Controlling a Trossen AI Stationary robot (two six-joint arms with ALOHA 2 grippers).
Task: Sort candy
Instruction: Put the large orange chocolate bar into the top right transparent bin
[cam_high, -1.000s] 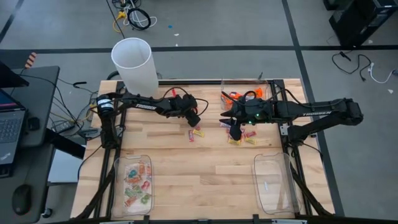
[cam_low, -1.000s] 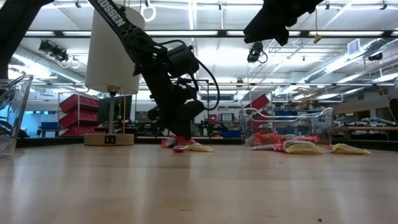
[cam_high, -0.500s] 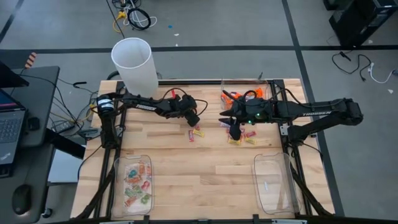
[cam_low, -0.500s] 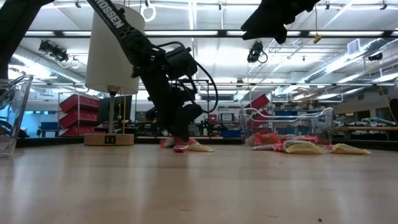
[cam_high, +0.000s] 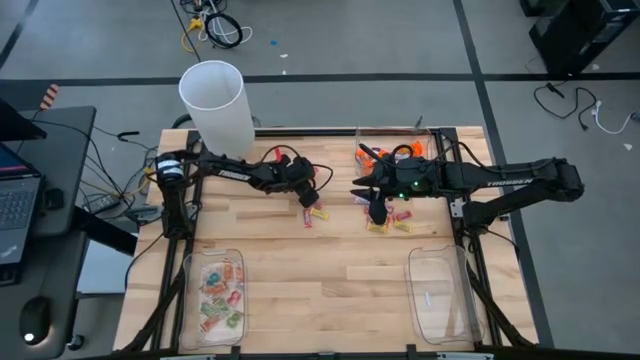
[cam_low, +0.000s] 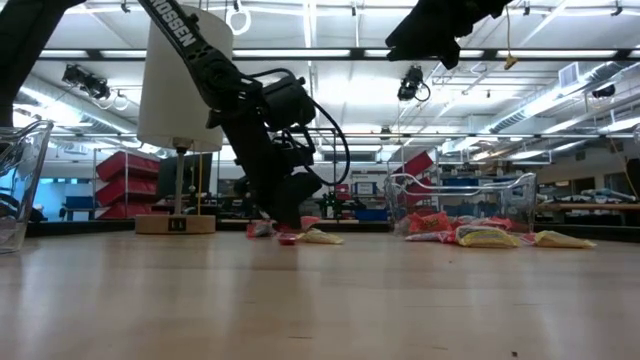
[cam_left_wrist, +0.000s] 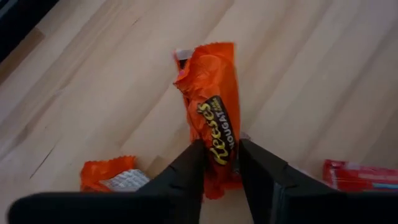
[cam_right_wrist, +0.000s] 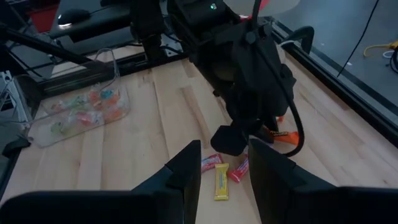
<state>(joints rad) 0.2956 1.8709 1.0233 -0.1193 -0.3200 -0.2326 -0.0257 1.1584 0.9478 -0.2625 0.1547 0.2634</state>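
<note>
Left gripper (cam_left_wrist: 219, 163) is down at the wooden table top (cam_high: 330, 265), fingers pinched in on both sides of an orange Reese's-branded candy wrapper (cam_left_wrist: 211, 118). Wrapper sits between the two fingers (cam_left_wrist: 186, 171) and lies flat on the wood, so it's clamped but not lifted. In the high view the same gripper (cam_high: 303, 192) sits at the far-middle of the table.

Right beside the left fingers: a smaller crumpled orange wrapper with a silver patch (cam_left_wrist: 109, 176) on one side, a red flat wrapped candy (cam_left_wrist: 357, 174) on the other, both on the wood and clear of the fingers.

Just past the gripper toward the table's front: a small cluster of loose red and yellow wrapped candies (cam_high: 316, 214).

Right gripper (cam_right_wrist: 221, 163) hangs above the table, just beside the left one, fingers apart with nothing between them. High view puts it (cam_high: 377, 210) over a second scatter of red and yellow candies (cam_high: 390, 220). Right wrist view looks past its fingers at a yellow stick candy (cam_right_wrist: 221, 180) flanked by two pink-red ones, with the left arm's wrist just behind them.

Farther out:
- Clear plastic tray behind the right gripper (cam_high: 395, 150), holding orange candy.
- Clear rectangular tray, front-left corner (cam_high: 212, 292), with mixed sorted candy in it.
- Clear rectangular tray, front-right corner (cam_high: 440, 295); contents too small to tell.
- White cylindrical tube (cam_high: 214, 100) standing at the far-left edge, behind the left arm.
</note>
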